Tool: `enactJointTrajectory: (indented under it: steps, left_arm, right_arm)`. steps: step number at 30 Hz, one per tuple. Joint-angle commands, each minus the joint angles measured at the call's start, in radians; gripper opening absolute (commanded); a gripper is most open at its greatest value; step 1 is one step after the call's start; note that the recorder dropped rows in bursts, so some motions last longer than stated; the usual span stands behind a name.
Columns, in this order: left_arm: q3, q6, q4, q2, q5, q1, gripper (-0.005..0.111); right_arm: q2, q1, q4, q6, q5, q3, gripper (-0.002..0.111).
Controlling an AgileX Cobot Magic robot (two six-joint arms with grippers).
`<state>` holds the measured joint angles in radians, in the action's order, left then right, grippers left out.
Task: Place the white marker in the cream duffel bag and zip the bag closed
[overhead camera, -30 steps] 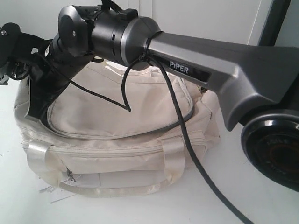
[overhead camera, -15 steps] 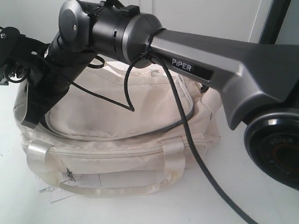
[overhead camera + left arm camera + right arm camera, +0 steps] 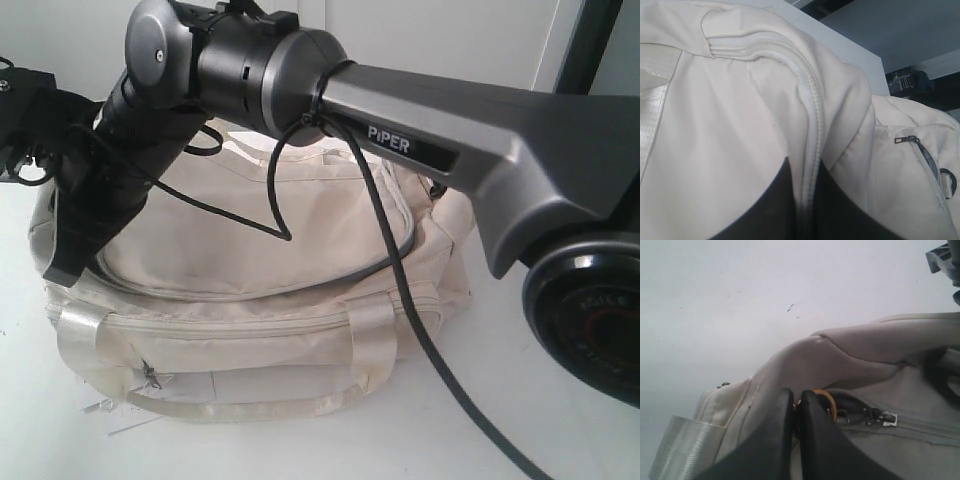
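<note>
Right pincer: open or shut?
Shut. In the right wrist view the right pincer has its fingers nearly together, pinching the gold charm of the cream duffel bag.

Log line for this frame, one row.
left gripper: shut on zipper seam of cream duffel bag | right gripper: shut on gold charm | white marker: not in view

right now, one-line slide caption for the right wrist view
Right jaws shut on the gold charm of the bag.
</note>
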<state>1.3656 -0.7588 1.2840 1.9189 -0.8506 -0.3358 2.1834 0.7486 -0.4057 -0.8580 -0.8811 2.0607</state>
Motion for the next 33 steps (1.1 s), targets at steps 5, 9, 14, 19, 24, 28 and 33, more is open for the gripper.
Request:
enactJointTrajectory:
  steps: [5, 9, 14, 19, 24, 28, 33]
  left_arm:
    - [0.007, 0.003, 0.076, -0.007, -0.015, -0.001, 0.000]
    - [0.007, 0.003, 0.076, -0.007, -0.015, -0.001, 0.000]
    - [0.007, 0.003, 0.076, -0.007, -0.015, -0.001, 0.000]
    - [0.007, 0.003, 0.076, -0.007, -0.015, -0.001, 0.000]
    - [0.007, 0.003, 0.076, -0.007, -0.015, -0.001, 0.000]
    - [0.007, 0.003, 0.075, -0.007, -0.013, -0.001, 0.000]
    - [0.007, 0.003, 0.075, -0.007, -0.013, -0.001, 0.000]
  right_arm:
    - [-0.017, 0.001, -0.030, -0.013, -0.078, -0.002, 0.000]
    - [-0.017, 0.001, -0.030, -0.013, -0.088, -0.002, 0.000]
    - [-0.024, 0.001, -0.030, -0.013, -0.098, -0.002, 0.000]
    - [-0.032, 0.001, -0.030, -0.013, -0.100, -0.002, 0.000]
    - [-0.038, 0.001, -0.034, -0.013, -0.102, -0.002, 0.000]
    - [-0.046, 0.001, -0.034, -0.013, -0.117, -0.002, 0.000]
    - [-0.053, 0.007, -0.038, -0.013, -0.128, -0.002, 0.000]
